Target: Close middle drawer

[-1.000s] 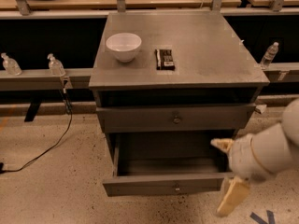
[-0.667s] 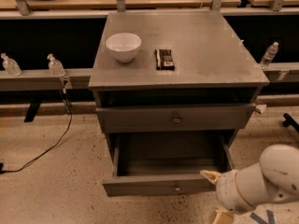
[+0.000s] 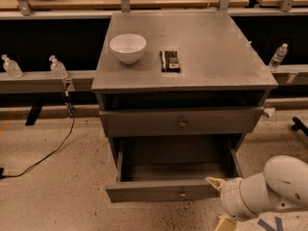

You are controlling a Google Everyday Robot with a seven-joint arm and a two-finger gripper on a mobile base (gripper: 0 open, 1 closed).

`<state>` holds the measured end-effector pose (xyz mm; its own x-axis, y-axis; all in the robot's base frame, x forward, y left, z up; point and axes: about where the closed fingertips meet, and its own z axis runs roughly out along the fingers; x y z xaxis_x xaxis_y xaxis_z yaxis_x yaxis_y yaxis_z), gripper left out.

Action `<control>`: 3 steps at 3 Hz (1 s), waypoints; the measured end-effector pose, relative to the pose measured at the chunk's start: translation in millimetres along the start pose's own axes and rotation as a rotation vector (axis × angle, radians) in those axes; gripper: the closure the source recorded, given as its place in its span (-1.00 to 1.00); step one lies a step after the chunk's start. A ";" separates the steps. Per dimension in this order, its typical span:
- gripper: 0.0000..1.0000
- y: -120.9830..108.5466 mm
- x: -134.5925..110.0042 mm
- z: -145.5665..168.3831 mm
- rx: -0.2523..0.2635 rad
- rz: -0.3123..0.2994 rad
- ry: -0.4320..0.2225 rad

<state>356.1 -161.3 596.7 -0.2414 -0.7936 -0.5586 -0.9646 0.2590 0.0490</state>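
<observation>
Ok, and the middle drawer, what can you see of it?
The middle drawer is a plain grey metal box with a long flat front and one small round centre knob. It stands pulled well out, level, below the upper drawer front. The tool, fingers apart, is at the front's right end; whether it touches cannot be told.

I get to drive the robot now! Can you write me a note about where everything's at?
Claw: open, holding nothing, low at the right end of the middle drawer front.
Middle drawer: pulled far out, looks empty.
Done: claw is down at the drawer; drawer not yet pushed.
Left: push the front in until it sits flush in the cabinet.
</observation>
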 end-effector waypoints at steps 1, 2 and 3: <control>-1.00 -16.8 13.8 20.9 0.089 -0.013 0.014; -1.00 -33.5 47.0 54.3 0.175 -0.063 0.027; -1.00 -73.8 71.8 77.2 0.302 -0.124 0.028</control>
<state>418.1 -194.9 489.1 -0.1307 -0.8429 -0.5219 -0.9129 0.3077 -0.2683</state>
